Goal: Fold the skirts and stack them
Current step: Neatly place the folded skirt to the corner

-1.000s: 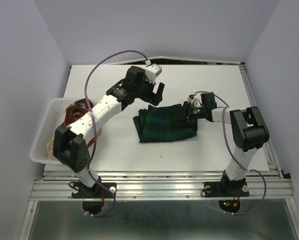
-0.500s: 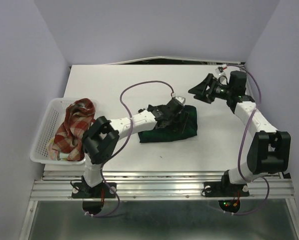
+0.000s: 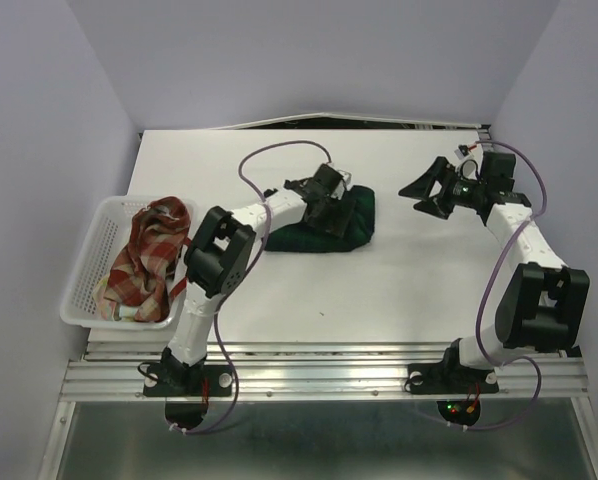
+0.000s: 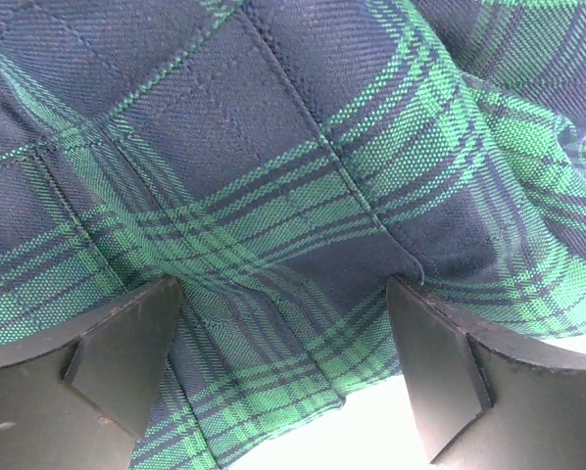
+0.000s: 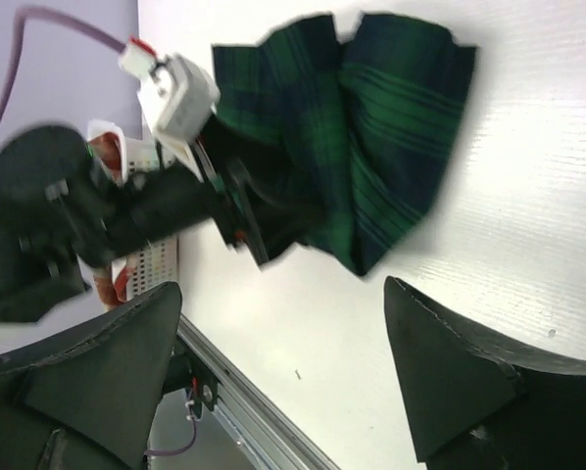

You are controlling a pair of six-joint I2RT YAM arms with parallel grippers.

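While the green skirt (image 3: 357, 228) is lying bunched near the middle of the table (image 3: 379, 300), the left arm (image 3: 269, 212) is stretching across to it from the left. The left fingers (image 4: 126, 357) are sitting low over the plaid, spread wide, with cloth running beneath and between them but nothing pinched. The right fingers (image 5: 450, 382) are hanging released too, gaping with nothing between them. They are well apart from the skirt on its right, above bare table and turned back towards the cloth. At the table's left edge the white basket (image 3: 79, 290) is holding the red skirt (image 3: 144, 250) in a crumpled heap, well apart from the green one. A purple cable (image 3: 269, 155) is looping above the left arm
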